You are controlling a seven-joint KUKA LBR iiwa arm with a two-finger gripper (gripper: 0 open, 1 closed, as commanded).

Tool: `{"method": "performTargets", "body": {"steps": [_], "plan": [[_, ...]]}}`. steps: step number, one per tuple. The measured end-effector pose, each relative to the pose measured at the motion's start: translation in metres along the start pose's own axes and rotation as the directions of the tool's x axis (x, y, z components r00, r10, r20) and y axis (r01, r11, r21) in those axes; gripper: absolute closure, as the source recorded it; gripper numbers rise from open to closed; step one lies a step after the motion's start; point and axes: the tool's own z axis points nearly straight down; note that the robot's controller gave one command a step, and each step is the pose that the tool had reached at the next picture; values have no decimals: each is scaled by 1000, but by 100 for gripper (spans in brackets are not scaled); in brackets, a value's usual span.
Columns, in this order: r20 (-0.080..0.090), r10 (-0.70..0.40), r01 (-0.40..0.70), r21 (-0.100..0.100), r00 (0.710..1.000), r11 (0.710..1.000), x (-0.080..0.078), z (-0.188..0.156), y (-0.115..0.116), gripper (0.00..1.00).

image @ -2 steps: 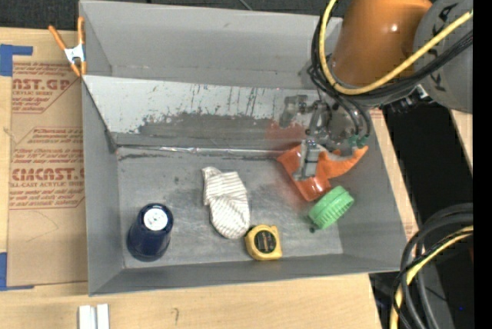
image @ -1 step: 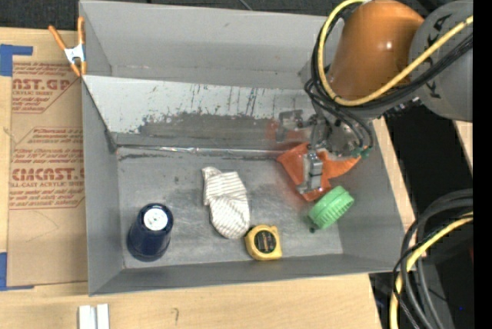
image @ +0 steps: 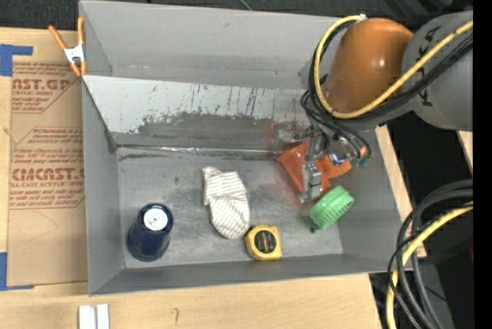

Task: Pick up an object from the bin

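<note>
The orange piece (image: 290, 164) lies on the right of the bin (image: 192, 43), near the foot of the back wall. The hand (image: 312, 183) stands low over its right half, probably because this piece is nearest the arm's side. I cannot tell whether the hand is open or closed, or has hold of anything. A green ribbed disc (image: 334, 206) lies just beside the hand and could get nudged, while the tape measure (image: 264, 242), white cloth (image: 226, 202) and blue cup (image: 151, 229) lie well apart to the left.
</note>
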Motion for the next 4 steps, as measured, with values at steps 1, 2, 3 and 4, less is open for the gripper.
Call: {"method": "performTargets", "body": {"steps": [1,2,3,4], "plan": [[-4,-180,180,-2,984,984,-2,25,34,0],[-3,112,-112,-2,994,994,-21,47,71,0],[-4,127,-127,-2,992,992,-12,59,82,0],[-2,-134,134,-4,991,991,-27,101,114,100]]}}
